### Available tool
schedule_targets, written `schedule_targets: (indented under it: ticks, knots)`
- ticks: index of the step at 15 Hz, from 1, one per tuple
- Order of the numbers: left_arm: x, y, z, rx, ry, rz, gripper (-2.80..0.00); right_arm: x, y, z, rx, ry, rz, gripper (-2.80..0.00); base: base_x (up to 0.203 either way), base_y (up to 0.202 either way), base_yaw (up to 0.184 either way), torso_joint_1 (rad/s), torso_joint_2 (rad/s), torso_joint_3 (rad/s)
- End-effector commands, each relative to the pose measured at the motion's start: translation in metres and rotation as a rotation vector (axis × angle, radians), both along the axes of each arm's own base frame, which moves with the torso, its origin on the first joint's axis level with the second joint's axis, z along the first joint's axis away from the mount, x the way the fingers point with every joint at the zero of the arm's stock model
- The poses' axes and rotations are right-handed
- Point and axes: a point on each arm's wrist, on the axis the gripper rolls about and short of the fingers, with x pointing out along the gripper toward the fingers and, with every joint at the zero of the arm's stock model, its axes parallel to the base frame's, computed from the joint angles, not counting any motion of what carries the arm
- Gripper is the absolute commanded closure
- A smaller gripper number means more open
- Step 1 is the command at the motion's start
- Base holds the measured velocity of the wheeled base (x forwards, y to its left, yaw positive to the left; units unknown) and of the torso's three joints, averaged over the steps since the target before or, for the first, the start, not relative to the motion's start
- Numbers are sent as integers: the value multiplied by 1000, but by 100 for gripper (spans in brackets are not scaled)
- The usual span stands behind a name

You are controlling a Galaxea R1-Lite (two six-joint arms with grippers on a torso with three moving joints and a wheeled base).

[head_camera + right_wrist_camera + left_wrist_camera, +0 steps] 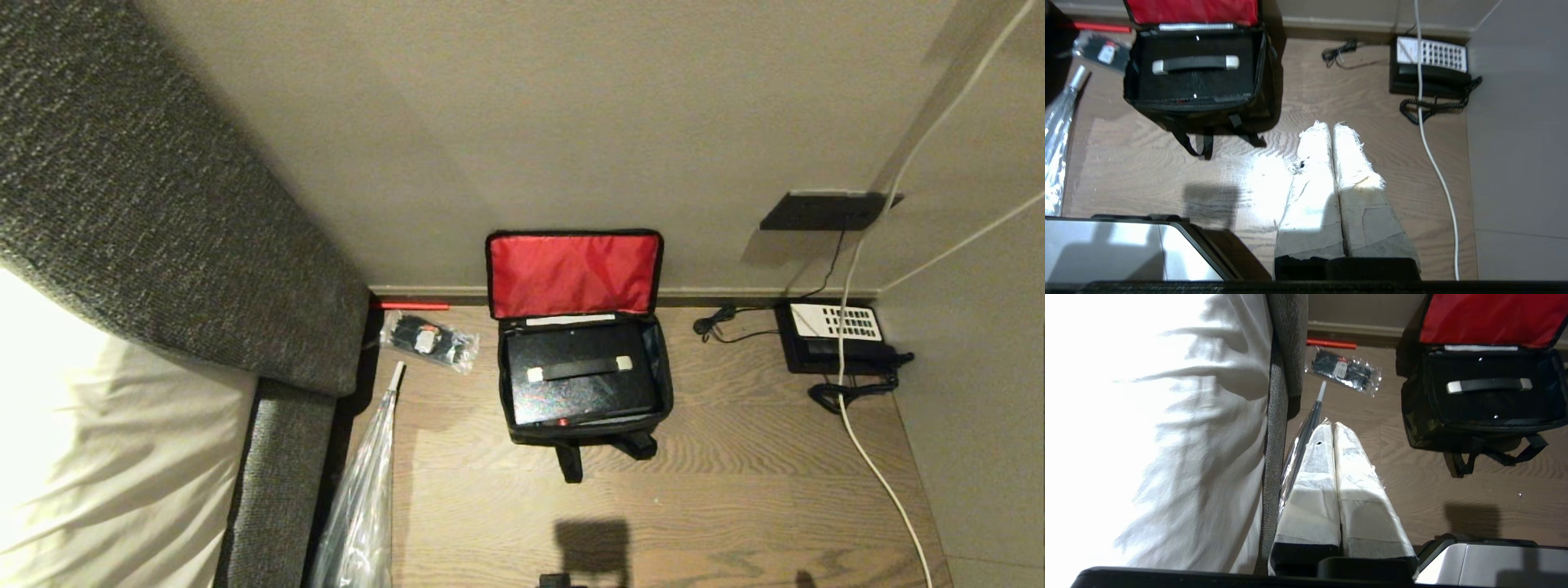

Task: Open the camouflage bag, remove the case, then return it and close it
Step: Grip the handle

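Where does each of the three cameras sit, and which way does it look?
Head view: on the robot's head, looking down at the floor by the wall, at the open bag holding the case; neither arm shows.
Left wrist view: behind the left hand, shut, beside the bed.
Right wrist view: behind the right hand, shut, above bare floor, the phone beyond.
Shared: all three see the bag; head and right wrist views share the phone.
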Motion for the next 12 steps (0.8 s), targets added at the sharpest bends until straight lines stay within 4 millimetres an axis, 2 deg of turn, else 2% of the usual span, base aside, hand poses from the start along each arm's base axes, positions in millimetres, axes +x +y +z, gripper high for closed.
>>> schedule_targets:
  ticks: [1, 12]
  knots:
    - [0, 0, 0, 0, 2, 1, 0, 0, 0, 0, -1, 3, 0, 0, 0, 0, 0, 7, 9, 203]
    - [0, 0, 0, 4, 0, 0, 0, 0, 0, 0, -1, 3, 0, 0, 0, 0, 0, 4, 1, 195]
